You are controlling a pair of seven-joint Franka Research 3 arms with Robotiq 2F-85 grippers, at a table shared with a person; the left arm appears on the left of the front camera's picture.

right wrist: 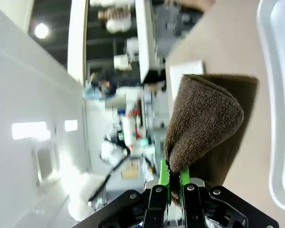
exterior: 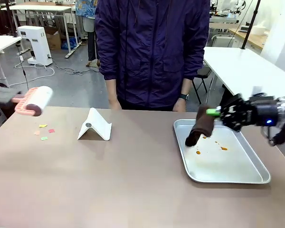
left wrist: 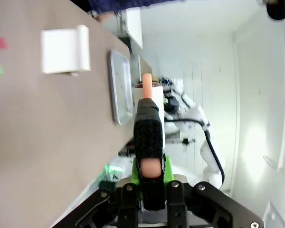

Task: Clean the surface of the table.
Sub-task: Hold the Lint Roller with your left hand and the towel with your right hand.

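On the table (exterior: 123,185): tray (exterior: 232,166) at right, stand (exterior: 95,126) left of centre, scraps (exterior: 43,126) farther left. Above the far left edge, roller (exterior: 38,100); over the tray's far left corner, cloth (exterior: 201,127).

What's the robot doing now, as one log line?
left gripper: shut on lint roller, near table's left edge | right gripper: shut on brown cloth, at tray's rim | paper scraps on table | orange stains in tray
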